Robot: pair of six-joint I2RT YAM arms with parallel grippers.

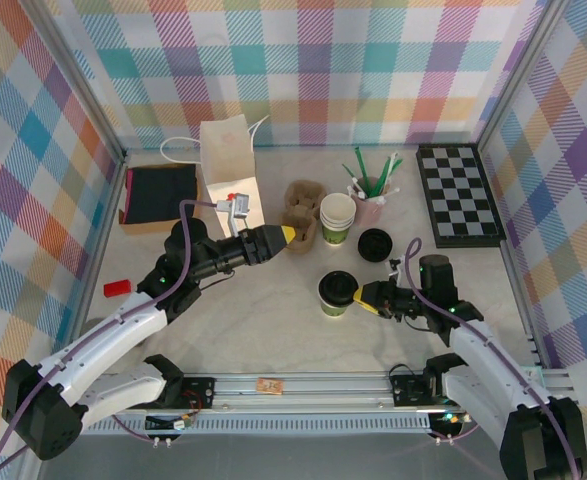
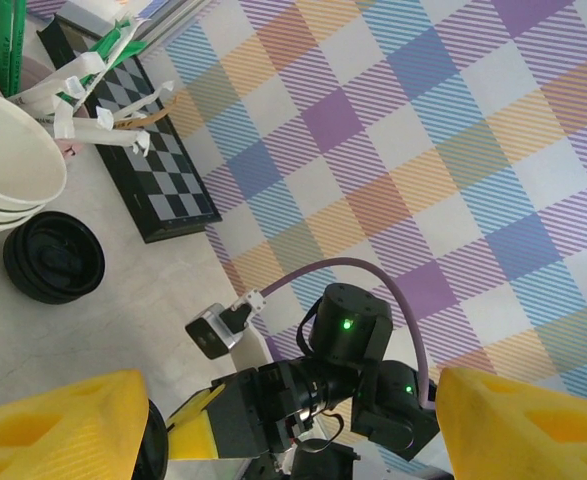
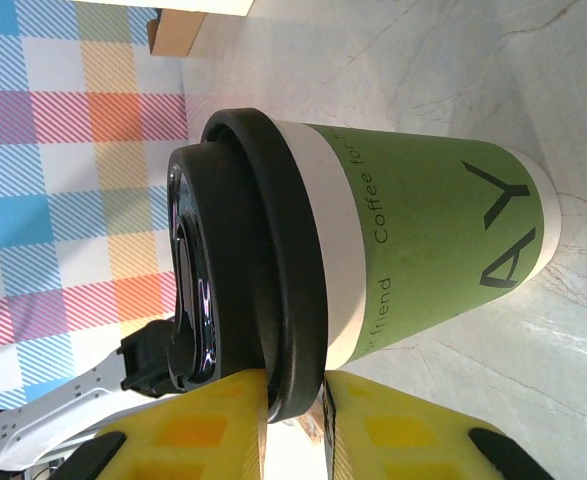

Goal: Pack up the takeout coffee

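Nearest the arms' bases, the coffee stands upright on the table, a little right of centre. It has a green body, a white band and its black lid on. The right gripper comes in low from the right and pinches that lid by the rim. In the right wrist view the lid's edge sits squeezed between the two yellow fingers, which are drawn close together, with the cup's side clear of them. Off to the left, near the wall, lies a small red piece. Further in, the left gripper points right with its jaws spread wide and nothing between them. From above, its tips are just beside the carrier, a brown cardboard tray left of centre. Right of the carrier is the stack of white-and-green cups, and right of that, apart from it, a loose lid lies flat on the table. The left wrist view shows the same two side by side, the stack's open rim above the lid. Behind them a pink cup holds green straws and white-wrapped sticks. The chessboard lies flat toward the far right corner. At the far left a white bag stands open with its handles up — beside it, nearer the left wall, sits a black box.
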